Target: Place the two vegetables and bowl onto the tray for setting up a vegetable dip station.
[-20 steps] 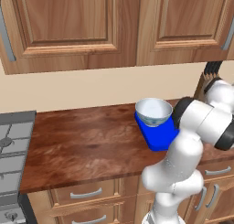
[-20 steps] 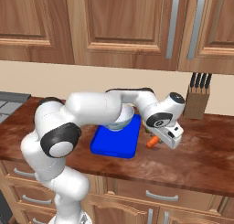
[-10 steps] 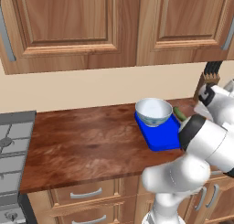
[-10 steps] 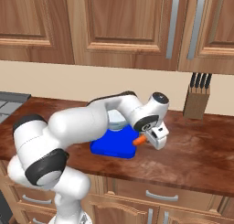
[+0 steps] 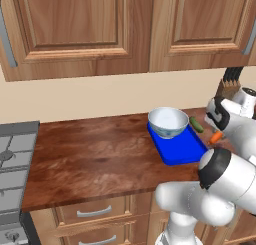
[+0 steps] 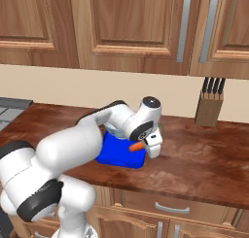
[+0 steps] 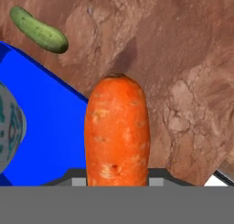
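The carrot (image 7: pixel 116 131) is held between the closed jaws of the gripper (image 6: pixel 146 145), its orange body pointing away from the hand. In the hand view it is seen above the boundary between the blue tray (image 7: pixel 55 127) and the wooden counter (image 7: pixel 183 58), so it appears to be carried near the tray's right edge rather than resting on anything. In the right base view the carrot (image 6: pixel 136 146) is seen raised, just over the tray's right end (image 6: pixel 119 154).

The bowl (image 5: pixel 168 122) is already set on the tray (image 5: pixel 182 149), at its far left part. The green cucumber (image 5: pixel 196 124) lies on the counter (image 5: pixel 95 149) just beyond the tray's far right corner, close to it but apart; in the hand view the cucumber (image 7: pixel 39 30) is seen on bare wood, off the blue surface. A knife block (image 6: pixel 209 107) stands near the wall, well to the right of the tray.

As judged from how things lie, one of three placements is done: the bowl. The carrot is in hand and has yet to be set down on the tray. The cucumber is left to be picked up and placed afterwards.

No brand, label or writing can be read; only a faint blue pattern is visible on the bowl's outside.
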{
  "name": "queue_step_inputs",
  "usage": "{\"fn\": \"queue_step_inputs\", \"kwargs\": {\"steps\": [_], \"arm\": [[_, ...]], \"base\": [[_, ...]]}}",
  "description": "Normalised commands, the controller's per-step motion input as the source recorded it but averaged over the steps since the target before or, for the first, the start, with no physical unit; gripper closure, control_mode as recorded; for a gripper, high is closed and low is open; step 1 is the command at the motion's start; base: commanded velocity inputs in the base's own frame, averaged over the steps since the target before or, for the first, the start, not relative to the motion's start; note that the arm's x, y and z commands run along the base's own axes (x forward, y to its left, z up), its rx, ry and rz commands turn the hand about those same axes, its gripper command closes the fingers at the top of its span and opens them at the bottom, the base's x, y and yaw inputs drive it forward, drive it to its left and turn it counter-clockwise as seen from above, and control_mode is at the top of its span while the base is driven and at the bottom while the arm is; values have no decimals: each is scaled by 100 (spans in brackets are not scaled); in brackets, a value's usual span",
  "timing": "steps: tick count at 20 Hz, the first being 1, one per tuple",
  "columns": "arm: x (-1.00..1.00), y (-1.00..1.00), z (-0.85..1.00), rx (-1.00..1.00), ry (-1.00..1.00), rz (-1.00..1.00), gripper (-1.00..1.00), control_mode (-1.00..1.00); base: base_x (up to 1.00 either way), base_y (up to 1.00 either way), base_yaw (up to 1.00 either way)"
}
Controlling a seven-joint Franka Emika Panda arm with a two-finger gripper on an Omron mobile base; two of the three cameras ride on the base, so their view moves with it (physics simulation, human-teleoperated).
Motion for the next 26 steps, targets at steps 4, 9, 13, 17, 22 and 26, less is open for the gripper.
{"fn": "queue_step_inputs", "kwargs": {"steps": [4,9,13,17,22,26], "arm": [[0,31,2,0,3,-23,100,-100],[0,26,0,0,8,-23,100,-100],[0,8,-1,5,12,-18,100,-100],[0,7,0,10,7,-12,100,-100],[0,5,-2,13,2,-7,100,-100],[2,14,-6,12,0,-6,100,-100]], "base": [[0,0,0],[0,0,0],[0,0,0],[0,0,0],[0,0,0],[0,0,0]]}}
